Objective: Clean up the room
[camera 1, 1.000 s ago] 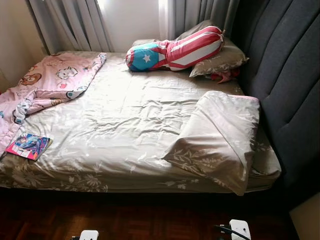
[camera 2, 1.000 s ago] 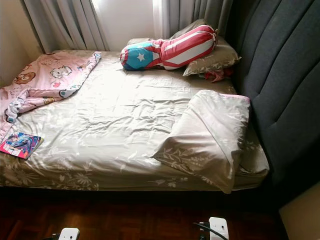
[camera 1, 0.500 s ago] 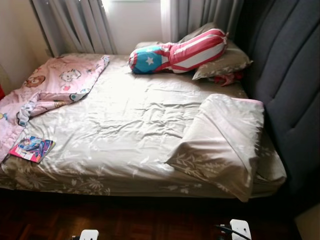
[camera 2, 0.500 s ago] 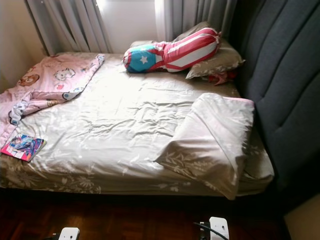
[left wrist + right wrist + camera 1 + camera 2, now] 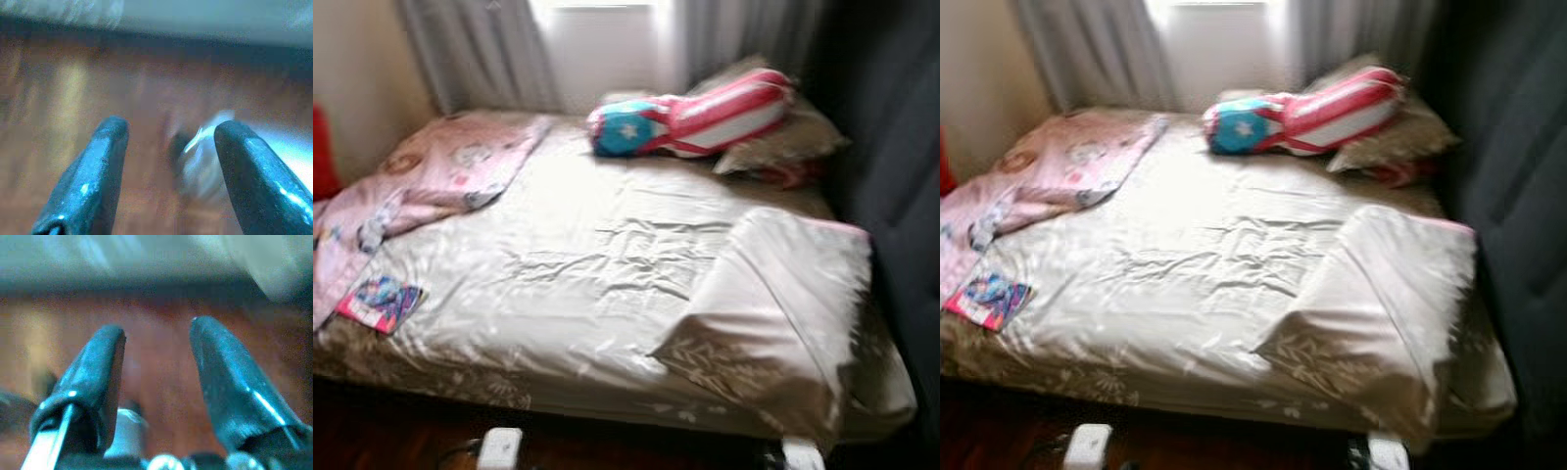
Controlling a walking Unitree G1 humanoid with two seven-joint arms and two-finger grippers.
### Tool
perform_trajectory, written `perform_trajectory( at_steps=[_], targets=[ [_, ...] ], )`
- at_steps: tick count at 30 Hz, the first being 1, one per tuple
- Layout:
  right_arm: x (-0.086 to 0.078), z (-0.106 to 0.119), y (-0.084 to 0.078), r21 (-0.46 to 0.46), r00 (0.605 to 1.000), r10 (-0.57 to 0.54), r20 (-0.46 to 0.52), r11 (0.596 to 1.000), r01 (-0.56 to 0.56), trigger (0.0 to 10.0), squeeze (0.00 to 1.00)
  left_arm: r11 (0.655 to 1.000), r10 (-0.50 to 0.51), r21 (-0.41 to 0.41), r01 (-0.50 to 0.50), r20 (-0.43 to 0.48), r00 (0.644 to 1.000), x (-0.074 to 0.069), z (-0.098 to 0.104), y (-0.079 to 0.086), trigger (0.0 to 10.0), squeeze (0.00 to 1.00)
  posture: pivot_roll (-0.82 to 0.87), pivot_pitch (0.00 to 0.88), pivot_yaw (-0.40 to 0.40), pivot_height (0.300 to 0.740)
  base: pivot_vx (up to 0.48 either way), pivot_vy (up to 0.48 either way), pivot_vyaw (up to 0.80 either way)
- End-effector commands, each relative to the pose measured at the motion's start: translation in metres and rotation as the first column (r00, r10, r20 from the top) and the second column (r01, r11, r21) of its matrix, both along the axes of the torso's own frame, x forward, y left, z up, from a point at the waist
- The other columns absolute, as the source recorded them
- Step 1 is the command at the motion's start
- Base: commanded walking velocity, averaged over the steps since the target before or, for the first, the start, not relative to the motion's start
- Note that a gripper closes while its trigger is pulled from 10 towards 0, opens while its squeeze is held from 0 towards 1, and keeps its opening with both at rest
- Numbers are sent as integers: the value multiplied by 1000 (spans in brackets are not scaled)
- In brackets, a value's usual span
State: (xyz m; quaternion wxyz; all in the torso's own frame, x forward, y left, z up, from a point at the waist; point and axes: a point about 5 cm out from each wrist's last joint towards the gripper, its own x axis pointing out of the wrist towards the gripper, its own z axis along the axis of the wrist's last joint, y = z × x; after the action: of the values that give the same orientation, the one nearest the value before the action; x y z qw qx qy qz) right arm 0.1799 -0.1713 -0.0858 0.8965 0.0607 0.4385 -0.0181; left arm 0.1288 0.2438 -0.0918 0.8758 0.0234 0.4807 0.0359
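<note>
A bed point(image 5: 587, 255) with a beige floral sheet lies before me, blurred. On it rest a folded beige blanket point(image 5: 783, 304) near the front right, a red, white and blue star bolster point(image 5: 690, 122) at the back, and a crumpled pink cartoon blanket point(image 5: 421, 181) on the left. A colourful book point(image 5: 380, 302) lies at the front left corner. My left gripper point(image 5: 168, 171) hangs open over the wooden floor. My right gripper point(image 5: 156, 377) is open too, low by the bed's edge, with nothing between its fingers.
A dark padded headboard point(image 5: 891, 147) runs along the right side. Grey curtains point(image 5: 480, 49) and a bright window stand behind the bed. A beige pillow point(image 5: 788, 142) lies under the bolster. Dark wood floor point(image 5: 391, 431) lies in front of the bed.
The whole picture has shifted and blurred: the camera has moved, bringing the bed closer and slightly to the right. Nothing on the bed has moved.
</note>
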Motion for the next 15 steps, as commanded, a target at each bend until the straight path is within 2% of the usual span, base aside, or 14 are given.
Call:
perform_trajectory(
  at_steps=[1, 2, 12, 15],
  targets=[
    [-19, -6, -20, -38, 998, -35, -52, 999, 33, 10000, 0, 999, -17, -42, 19, 47, 999, 18, 2, -18, 10000, 0, -58, 0, -14, 740, 356, 0, -688],
    [-19, -6, -20, -38, 998, -36, -51, 999, 34, 10000, 0, 999, -17, -42, 19, 47, 999, 18, 2, -18, 10000, 0, -58, 0, -14, 740, 356, 0, -688],
    [-18, -6, -19, -36, 998, -41, -37, 999, 39, 10000, 0, 999, -17, -42, 19, 45, 999, 18, 2, -17, 10000, 0, -65, 0, -11, 740, 345, 0, 0],
    [-18, -6, -19, -35, 999, -41, -36, 999, 40, 10000, 0, 999, -17, -36, 19, 45, 999, 18, 2, -17, 10000, 0, -67, 0, -10, 740, 192, 0, 0]
  ],
)
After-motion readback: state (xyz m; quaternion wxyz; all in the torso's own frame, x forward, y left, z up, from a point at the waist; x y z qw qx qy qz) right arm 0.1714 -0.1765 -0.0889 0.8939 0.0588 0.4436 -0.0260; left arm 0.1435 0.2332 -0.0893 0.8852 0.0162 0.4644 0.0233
